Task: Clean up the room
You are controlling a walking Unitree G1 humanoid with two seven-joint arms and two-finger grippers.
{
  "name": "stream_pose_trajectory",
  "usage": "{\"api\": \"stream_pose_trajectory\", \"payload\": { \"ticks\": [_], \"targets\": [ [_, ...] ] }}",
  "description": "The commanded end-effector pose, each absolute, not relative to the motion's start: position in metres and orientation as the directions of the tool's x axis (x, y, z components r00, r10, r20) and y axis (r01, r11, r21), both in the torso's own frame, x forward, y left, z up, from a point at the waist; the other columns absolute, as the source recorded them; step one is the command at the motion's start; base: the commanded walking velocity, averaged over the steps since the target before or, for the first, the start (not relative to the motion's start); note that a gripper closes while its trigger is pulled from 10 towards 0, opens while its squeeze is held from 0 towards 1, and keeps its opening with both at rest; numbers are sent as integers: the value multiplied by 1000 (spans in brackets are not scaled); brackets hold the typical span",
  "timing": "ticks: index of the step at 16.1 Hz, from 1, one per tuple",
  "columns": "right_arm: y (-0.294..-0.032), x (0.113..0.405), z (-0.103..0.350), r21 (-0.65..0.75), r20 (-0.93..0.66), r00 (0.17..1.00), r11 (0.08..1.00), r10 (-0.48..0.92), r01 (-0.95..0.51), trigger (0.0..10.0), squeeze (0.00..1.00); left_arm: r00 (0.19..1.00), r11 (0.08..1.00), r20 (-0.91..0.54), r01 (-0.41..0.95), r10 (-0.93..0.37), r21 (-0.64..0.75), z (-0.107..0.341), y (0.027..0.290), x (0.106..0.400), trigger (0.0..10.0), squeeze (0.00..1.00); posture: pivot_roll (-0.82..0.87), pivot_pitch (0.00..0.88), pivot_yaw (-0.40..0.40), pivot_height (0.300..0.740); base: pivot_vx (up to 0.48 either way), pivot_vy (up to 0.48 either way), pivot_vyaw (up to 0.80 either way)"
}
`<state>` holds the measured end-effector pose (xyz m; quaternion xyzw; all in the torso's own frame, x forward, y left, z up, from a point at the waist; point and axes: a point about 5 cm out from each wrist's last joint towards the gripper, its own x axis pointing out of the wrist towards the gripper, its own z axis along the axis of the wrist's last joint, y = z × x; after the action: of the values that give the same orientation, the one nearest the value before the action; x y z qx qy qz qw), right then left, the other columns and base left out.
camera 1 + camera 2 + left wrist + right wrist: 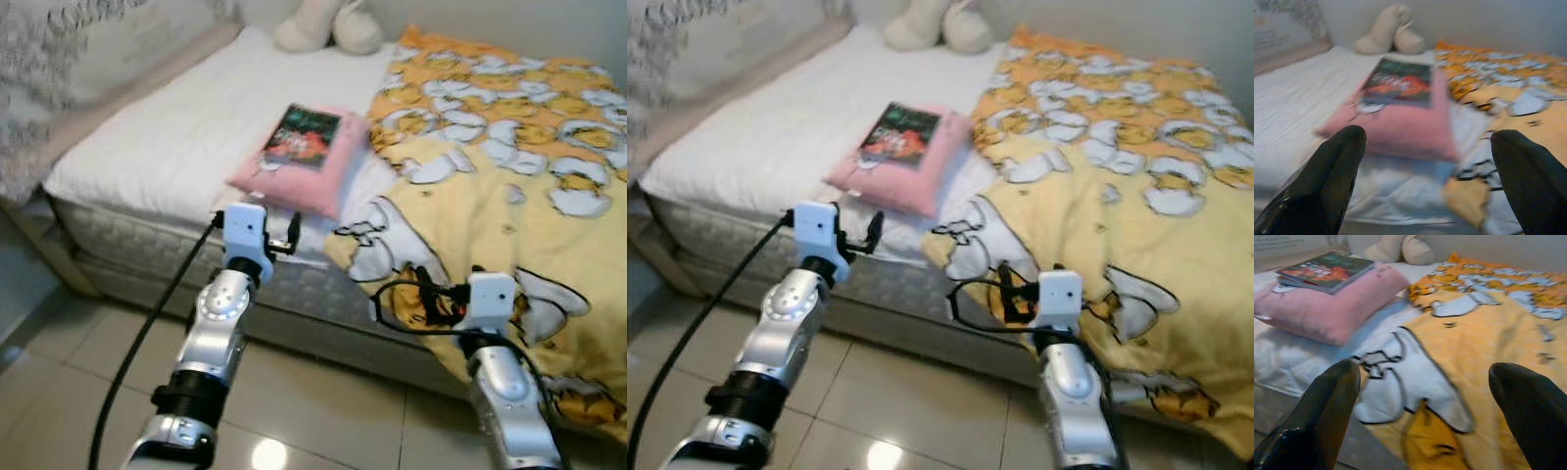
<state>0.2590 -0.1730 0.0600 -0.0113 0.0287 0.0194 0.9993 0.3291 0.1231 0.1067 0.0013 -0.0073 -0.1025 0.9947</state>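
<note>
The robot stands at the foot edge of the bed (167, 137), both arms raised toward it. Taking the pink pillow (309, 171) as landmark: a book (306, 135) with a dark green and red cover lies flat on top of it, a yellow duck-print blanket (509, 186) is bunched just beside it and spills over the mattress edge, and a cream plush toy (328, 24) sits well beyond it by the wall. The left claw (284, 235) hovers just short of the pillow's near edge, fingers (1334, 171) spread wide and holding nothing; the right claw (1011, 292) hangs over the blanket's drooping corner, likewise wide and empty, as the right wrist view shows. The step in hand is probably moving the pillow. To do it well, the left claw should come in level with the pillow's near edge and pinch the cloth and filling together, not the book on top, which would slide off and leave the pillow behind. No container is to be seen, so where the book belongs cannot be told.
</note>
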Motion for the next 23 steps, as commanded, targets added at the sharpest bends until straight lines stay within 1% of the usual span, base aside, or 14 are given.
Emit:
{"api": "stream_pose_trajectory", "payload": {
  "ticks": [1,4,8,12,15,16,23],
  "targets": [
    [-170,262,63,-26,-42,998,998,52,-53,10000,0,979,979,22,203,-203,5,111,124,332,10000,0,4,0,36,740,304,371,0],
    [-170,262,63,-31,-45,997,998,56,-58,10000,0,981,981,24,195,-195,2,112,125,335,10000,0,1,0,35,740,305,371,0],
    [-163,255,57,-6,-66,996,999,52,-53,10000,0,981,981,26,194,-194,1,114,125,339,10000,0,0,0,28,740,336,341,0],
    [-168,258,58,-15,-63,997,999,39,-40,10000,0,981,981,30,193,-193,1,116,125,343,10000,0,0,0,28,740,368,307,0],
    [-168,261,60,-38,-66,997,998,41,-44,10000,0,980,981,35,195,-196,14,119,124,345,10000,0,1,0,29,740,480,0,0],
    [-167,262,59,-27,-74,996,999,42,-44,10000,0,979,980,35,199,-200,15,119,124,345,10000,0,3,0,27,740,480,0,-800],
    [-171,262,60,-40,-68,997,999,27,-30,10000,0,977,977,31,210,-211,22,118,119,346,10000,0,1,0,25,740,480,0,0]
  ]
}}
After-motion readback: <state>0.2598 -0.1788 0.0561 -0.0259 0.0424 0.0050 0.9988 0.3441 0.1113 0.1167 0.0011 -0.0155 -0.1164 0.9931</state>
